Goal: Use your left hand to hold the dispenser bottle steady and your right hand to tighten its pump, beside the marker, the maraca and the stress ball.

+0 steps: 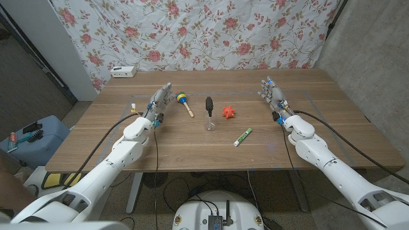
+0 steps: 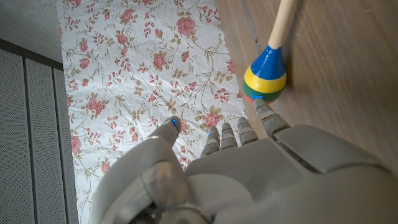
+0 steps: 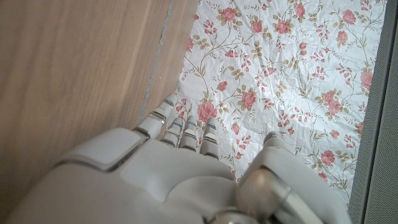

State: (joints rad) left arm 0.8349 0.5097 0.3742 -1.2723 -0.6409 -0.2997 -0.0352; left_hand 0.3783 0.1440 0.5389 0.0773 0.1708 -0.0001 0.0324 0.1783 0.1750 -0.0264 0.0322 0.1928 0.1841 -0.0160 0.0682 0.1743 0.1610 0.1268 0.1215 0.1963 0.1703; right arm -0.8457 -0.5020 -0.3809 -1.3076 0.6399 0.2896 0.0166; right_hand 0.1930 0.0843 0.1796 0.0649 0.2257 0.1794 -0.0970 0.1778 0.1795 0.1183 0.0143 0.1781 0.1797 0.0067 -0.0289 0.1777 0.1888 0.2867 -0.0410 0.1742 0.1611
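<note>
The left hand (image 1: 161, 101) is waiting at the left of the table (image 1: 192, 147), fingers straight and holding nothing. Just beside it one maraca (image 1: 184, 102) is lying, its striped head near the fingertips. At the centre, well apart from both hands, one dispenser bottle (image 1: 209, 114) is standing upright, clear-bodied with a dark pump, probably set there so each hand can reach it. One orange stress ball (image 1: 229, 112) is sitting just right of it, and one green marker (image 1: 242, 137) is lying nearer the front. The right hand (image 1: 273, 94) is idling too, fingers extended and empty, though I can't quite judge their spread.
</note>
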